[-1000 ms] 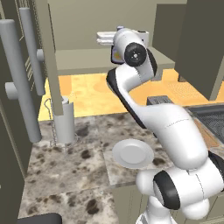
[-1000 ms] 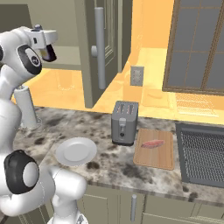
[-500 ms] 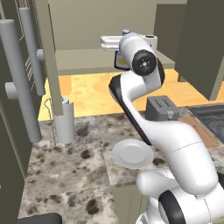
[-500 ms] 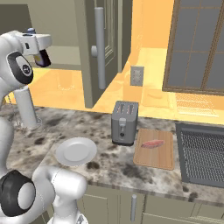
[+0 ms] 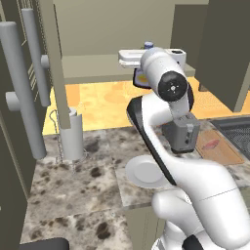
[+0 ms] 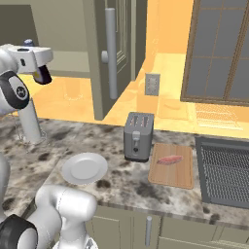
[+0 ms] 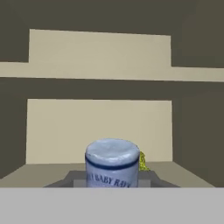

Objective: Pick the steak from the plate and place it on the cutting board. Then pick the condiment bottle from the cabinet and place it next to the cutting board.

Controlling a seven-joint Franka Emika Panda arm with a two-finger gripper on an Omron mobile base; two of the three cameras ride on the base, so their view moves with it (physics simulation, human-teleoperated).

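The claw is pressed tight around the bottle, which sits right between its tips; in the hand view the blue-grey cap and the top of the label rise just ahead of the camera. In the right base view the dark bottle body hangs from under the white hand, up at the level of the cabinet opening. Its base is clear of the shelf.

The steak already lies on the board, far below and well off to the claw's side, past the toaster. The plate is bare. So the first half looks done and the bottle is the job in hand.

Risks, as I judge them: the grip is high on a narrow neck, so a fast swing could let the bottle pivot or slip. The cabinet side wall and its open door stand clear of the claw.

Room: straight back from the cabinet looks free. Below, the surface has open patches just beside the board, toward the toaster and along the near edge; the sink crowds the far side.
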